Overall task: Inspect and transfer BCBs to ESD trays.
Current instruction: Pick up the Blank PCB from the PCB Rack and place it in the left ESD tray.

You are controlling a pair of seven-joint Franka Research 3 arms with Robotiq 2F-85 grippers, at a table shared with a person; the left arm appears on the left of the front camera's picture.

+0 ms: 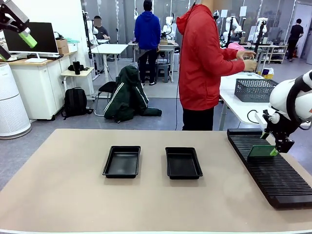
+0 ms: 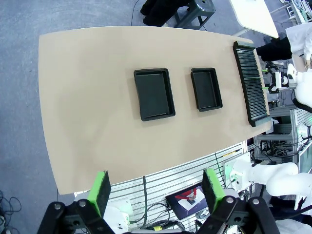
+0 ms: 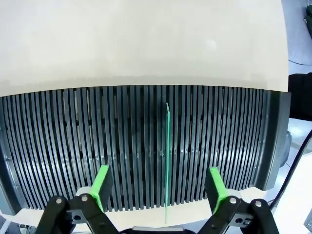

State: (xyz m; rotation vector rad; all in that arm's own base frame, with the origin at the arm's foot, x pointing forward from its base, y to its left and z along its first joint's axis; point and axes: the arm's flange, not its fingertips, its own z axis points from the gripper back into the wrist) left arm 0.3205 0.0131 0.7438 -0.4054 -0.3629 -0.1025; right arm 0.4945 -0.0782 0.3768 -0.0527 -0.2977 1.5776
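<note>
No legible text, labels, brands or numbers anywhere; small dark tablet screen (image 2: pixel 187 201) just past the edge of the tan flat tabletop (image 2: pixel 97 97) shows a red-white graphic, unreadable.

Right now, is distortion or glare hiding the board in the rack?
Right wrist view: fisheye bows the rack slats, but the BCB reads as a sharp edge-on line; the table beyond looks washed out. Front view: even light, no glare. Left wrist view: table edges curve, ESD trays crisp.
</note>
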